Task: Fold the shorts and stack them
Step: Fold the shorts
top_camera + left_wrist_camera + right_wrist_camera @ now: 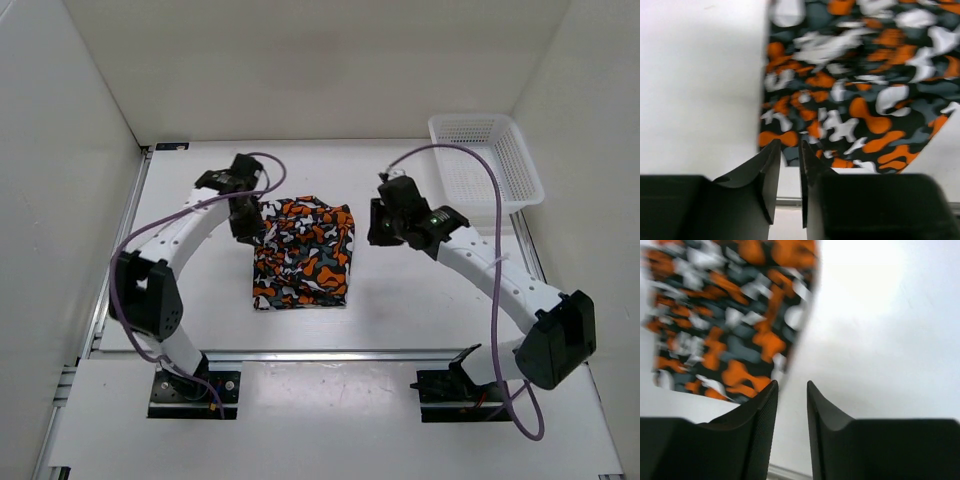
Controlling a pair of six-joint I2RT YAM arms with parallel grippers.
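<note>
The shorts, printed in orange, white, grey and black blotches, lie folded into a rough rectangle on the white table, midway between the two arms. My left gripper hovers at their upper left edge. In the left wrist view its jaws stand a narrow gap apart with nothing between them, and the shorts lie just beyond the tips. My right gripper is off the upper right edge of the fabric. Its jaws are slightly apart and empty over bare table, with the shorts to their left.
A white plastic mesh basket stands at the back right corner. White walls close in the table on the left, back and right. A metal rail runs along the near edge by the arm bases.
</note>
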